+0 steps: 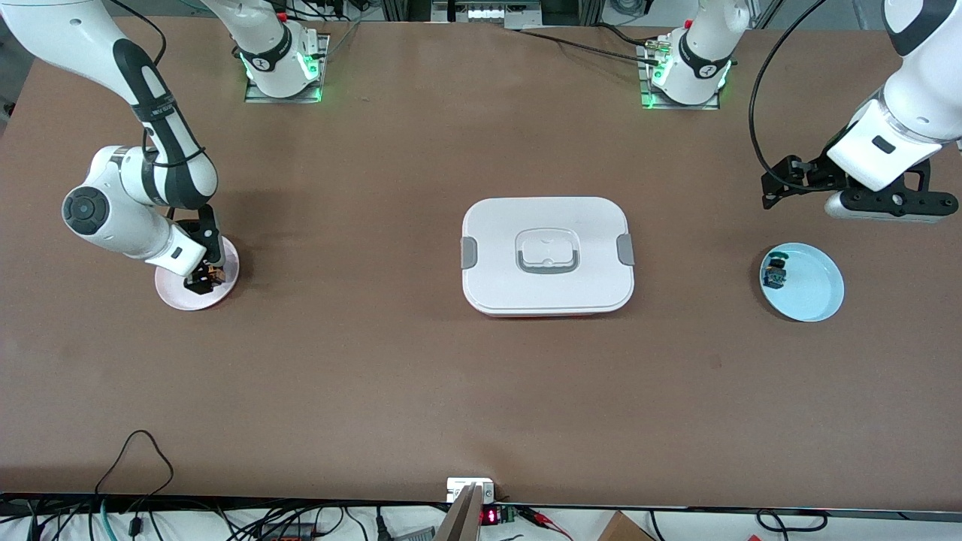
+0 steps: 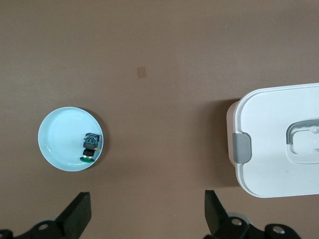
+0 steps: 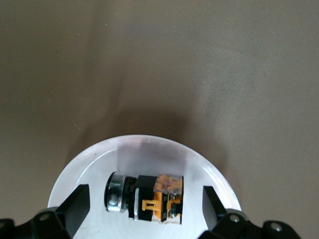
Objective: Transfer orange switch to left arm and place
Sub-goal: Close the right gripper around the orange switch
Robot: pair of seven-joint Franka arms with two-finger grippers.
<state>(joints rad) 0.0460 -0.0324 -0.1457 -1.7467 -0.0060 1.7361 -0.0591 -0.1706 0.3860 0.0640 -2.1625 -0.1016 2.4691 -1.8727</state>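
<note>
A brown table [image 1: 391,376] carries a white lidded box [image 1: 548,255] at its middle, cables trailing along the edge nearest the front camera. At the right arm's end, a pink plate [image 1: 174,294] holds the orange switch [image 3: 154,197] — the right claw [image 3: 143,206] is low over it, fingers spread wide on either side, not gripping. At the left arm's end, a light-blue plate [image 2: 57,139] holds a green switch [image 2: 87,147]; the left claw [image 2: 145,214] hangs open and empty above the table beside it. Only the right wrist view shows the switch's silver cap.
</note>
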